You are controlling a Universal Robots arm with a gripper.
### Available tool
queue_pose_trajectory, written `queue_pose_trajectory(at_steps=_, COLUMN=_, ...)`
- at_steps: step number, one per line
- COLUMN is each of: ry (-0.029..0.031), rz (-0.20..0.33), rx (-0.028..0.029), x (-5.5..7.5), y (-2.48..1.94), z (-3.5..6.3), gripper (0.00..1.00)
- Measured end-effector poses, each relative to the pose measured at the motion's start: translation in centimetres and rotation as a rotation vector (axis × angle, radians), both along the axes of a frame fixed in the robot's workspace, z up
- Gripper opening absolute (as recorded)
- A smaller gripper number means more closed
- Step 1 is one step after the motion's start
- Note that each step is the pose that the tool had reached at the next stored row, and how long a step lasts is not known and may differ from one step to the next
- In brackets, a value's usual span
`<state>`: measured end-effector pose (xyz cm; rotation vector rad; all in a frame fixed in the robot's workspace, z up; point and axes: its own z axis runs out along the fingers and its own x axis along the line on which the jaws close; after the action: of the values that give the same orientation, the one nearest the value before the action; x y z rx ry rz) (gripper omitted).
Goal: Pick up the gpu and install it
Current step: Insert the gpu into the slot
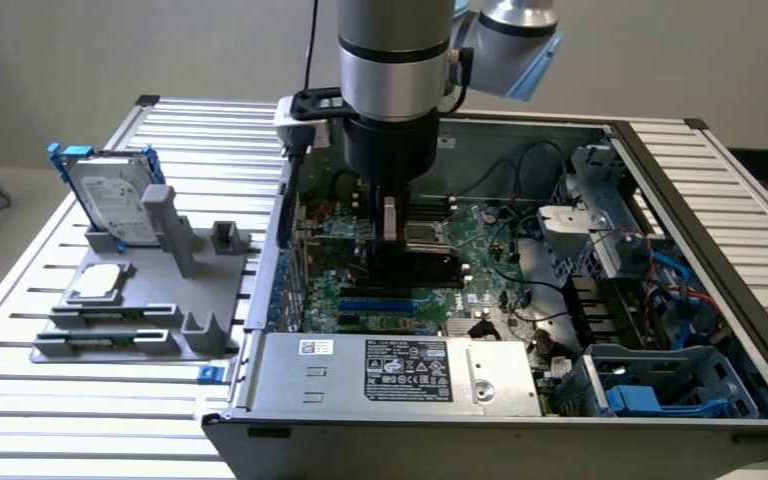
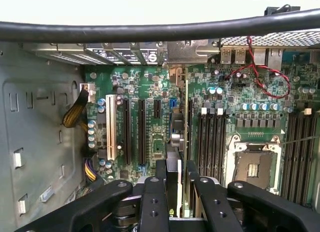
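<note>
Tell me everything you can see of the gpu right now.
The gpu is a thin flat card, seen edge-on in the wrist view: a green circuit-board edge, a dark shroud on one face. It stands on edge over the green motherboard inside the open grey metal computer case, parallel to the long black expansion slots. The black gripper clamps both its faces with its jaws. Whether its lower edge touches a slot cannot be told.

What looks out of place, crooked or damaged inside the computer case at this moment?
Nothing looks damaged or spilled. The hand holds the gpu on edge over the motherboard, parallel to the slots, not askew. Only the processor socket stands out: it appears empty.
</note>
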<state>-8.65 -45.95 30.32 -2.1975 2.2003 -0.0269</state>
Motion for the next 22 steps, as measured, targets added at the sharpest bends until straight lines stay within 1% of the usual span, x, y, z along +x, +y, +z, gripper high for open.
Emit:
queue_pose_trajectory(at_steps=11, ry=0.0001, rz=-0.014, rx=-0.0002, x=-0.5, y=-0.03, z=-0.78, gripper=0.26)
queue_pose_trajectory(at_steps=22, ry=0.0000, rz=-0.020, rx=-0.0002, x=-0.6, y=-0.28, z=-1.43, gripper=0.26)
